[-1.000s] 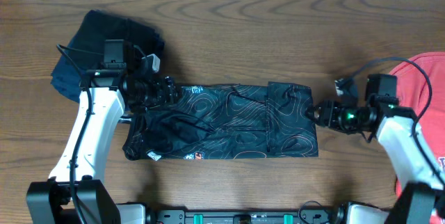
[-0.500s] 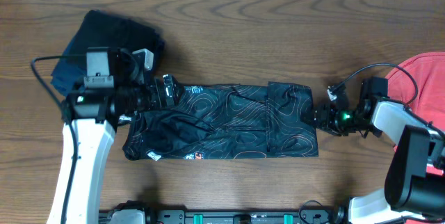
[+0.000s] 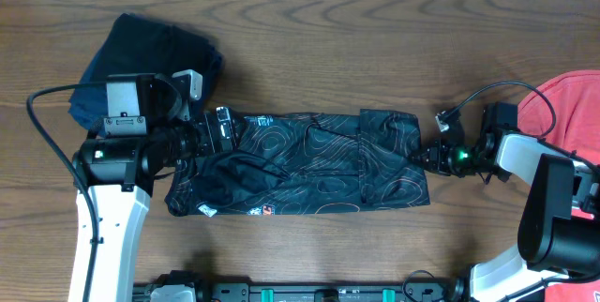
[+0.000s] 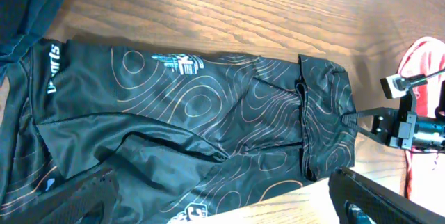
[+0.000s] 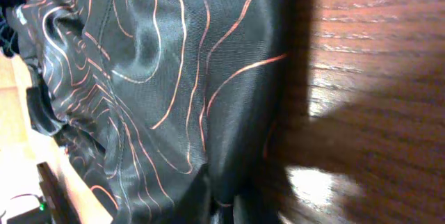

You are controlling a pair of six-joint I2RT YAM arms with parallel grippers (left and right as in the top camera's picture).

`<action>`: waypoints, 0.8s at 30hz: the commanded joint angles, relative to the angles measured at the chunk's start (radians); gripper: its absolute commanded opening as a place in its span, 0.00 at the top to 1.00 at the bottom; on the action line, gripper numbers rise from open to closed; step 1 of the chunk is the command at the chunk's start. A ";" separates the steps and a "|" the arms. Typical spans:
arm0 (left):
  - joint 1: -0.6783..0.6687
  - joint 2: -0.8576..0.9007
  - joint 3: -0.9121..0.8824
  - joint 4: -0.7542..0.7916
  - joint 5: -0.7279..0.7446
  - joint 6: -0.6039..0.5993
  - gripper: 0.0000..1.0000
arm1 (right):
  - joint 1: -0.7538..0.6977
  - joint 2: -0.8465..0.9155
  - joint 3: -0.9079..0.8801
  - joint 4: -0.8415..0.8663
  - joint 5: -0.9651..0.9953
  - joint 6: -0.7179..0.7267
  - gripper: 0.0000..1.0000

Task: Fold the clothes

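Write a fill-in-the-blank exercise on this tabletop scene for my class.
The black jersey has thin ___ contour lines.
The table is made of ___.
The red T-shirt lies at the table's ___ end.
The fingers of the left gripper stand ___.
Missing words: orange, wood, right, open.

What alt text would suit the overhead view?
A black jersey with orange contour lines lies as a long strip on a wooden table between two arms. The left end effector is open at one end; the right end effector is shut on the other. A red T-shirt lies far right.
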 commanded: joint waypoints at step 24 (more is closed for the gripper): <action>0.003 -0.003 0.017 0.003 0.009 0.044 0.02 | 0.162 -0.298 0.212 -0.396 0.405 0.163 0.99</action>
